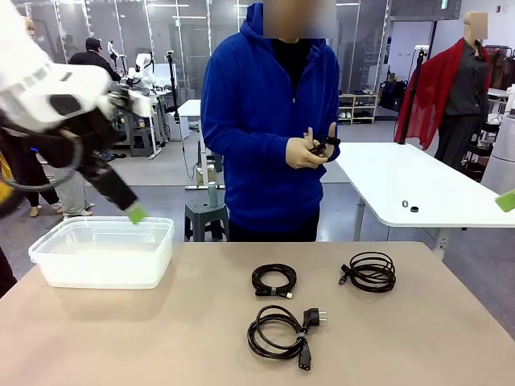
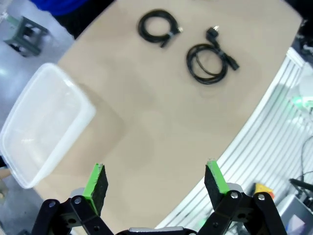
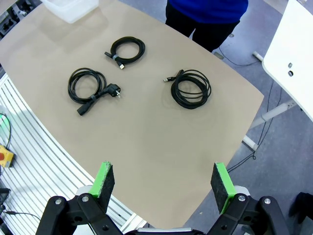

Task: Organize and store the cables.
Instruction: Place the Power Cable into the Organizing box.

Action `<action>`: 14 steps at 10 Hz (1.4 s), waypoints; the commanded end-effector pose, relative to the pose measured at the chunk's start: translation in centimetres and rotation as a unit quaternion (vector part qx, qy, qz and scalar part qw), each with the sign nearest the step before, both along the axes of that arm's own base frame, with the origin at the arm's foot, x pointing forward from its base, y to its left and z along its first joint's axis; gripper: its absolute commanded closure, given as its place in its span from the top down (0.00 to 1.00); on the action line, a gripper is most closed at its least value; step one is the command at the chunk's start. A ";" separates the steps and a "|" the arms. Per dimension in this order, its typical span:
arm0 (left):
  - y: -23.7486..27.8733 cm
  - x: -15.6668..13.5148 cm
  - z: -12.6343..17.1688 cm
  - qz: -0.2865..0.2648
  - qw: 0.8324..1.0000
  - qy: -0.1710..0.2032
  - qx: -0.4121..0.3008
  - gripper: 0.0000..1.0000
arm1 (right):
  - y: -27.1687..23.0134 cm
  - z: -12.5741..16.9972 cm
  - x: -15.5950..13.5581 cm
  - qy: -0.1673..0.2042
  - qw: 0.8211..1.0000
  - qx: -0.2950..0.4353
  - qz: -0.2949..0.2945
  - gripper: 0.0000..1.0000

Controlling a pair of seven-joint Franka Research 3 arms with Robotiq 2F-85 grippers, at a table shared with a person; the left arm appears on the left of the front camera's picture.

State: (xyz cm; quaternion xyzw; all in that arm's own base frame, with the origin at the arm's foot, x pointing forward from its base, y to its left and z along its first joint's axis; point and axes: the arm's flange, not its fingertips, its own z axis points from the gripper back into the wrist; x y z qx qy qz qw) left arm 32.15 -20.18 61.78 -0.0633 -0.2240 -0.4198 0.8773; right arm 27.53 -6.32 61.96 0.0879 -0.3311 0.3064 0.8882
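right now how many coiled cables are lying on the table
3: tied coil at mid-table, looser coil to its right, power cord with plug nearest the robot. The person's hands hold something black I can't identify.

Bright, even light from ceiling strips (image 1: 169, 5) leaves only faint shadows under the cables (image 1: 273, 280) and beside the clear plastic bin (image 2: 44, 122). The near left arm (image 1: 48, 96) looks soft and overexposed, and both wrist views bow the edges of the tabletop (image 3: 146, 132).
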 end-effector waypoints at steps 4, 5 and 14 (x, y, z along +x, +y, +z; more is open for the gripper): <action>-10.9 2.0 -5.9 0.060 0.995 0.068 -0.030 1.00 | 0.0 0.0 0.1 0.000 1.000 -0.001 0.000 1.00; -12.3 1.8 -6.8 0.074 0.994 0.075 -0.036 1.00 | 0.0 0.0 0.1 0.000 1.000 -0.001 0.000 1.00; -16.1 2.4 -8.3 0.060 0.995 0.080 0.027 1.00 | 0.0 0.0 0.1 0.000 1.000 -0.001 0.000 1.00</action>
